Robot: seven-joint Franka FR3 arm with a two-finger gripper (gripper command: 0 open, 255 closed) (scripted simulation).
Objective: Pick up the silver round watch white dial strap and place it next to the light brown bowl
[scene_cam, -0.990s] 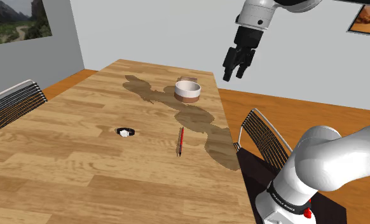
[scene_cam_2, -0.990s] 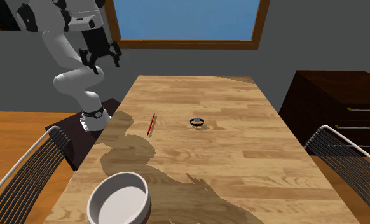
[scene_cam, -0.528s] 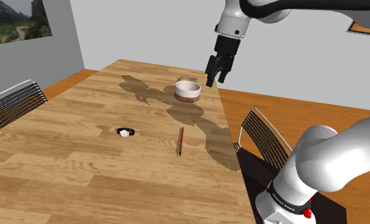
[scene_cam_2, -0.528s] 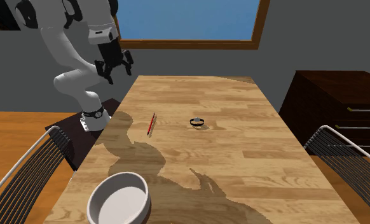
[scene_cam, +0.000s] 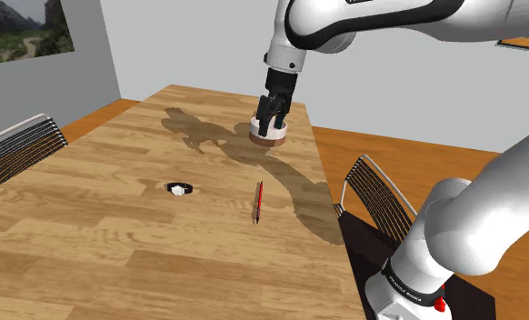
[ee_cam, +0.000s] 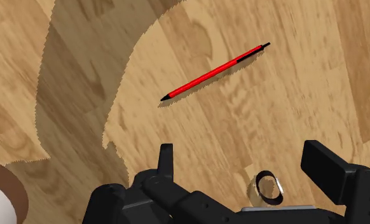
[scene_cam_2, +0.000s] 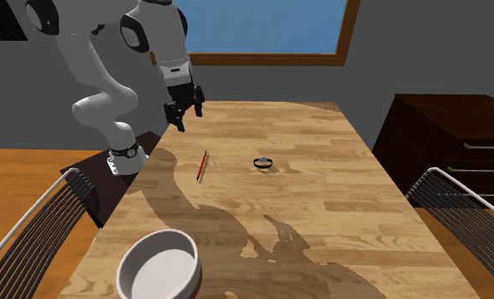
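**Open gripper hangs over the table, watch lies untouched**

Your gripper (scene_cam_2: 184, 109) hovers in the air above the wooden table (scene_cam: 90, 236), at the end of the white arm (scene_cam: 363, 18). Its two black fingers (ee_cam: 166, 159) stand spread apart with nothing between them. In the second exterior view it hangs over the table's edge on that view's left, well above the boards.

The watch (scene_cam: 179, 189) lies flat on the table near its middle, a pale dial in a dark strap. In the wrist view you see it as a small silver ring on the wood far beneath the hand, in the gap between the fingers, and neither finger touches it.

A red pen (scene_cam: 258, 201) with a black tip lies near the watch, on the shoulder view's right of it, apart from it.

The bowl (scene_cam_2: 159, 265), white with a brown band round its base, stands upright near one end of the table, well apart from both watch and pen. The arm's shadow falls across the boards between the bowl and the pen.

A wire-backed chair (scene_cam: 13, 145) stands at the table's long side on the shoulder view's left.
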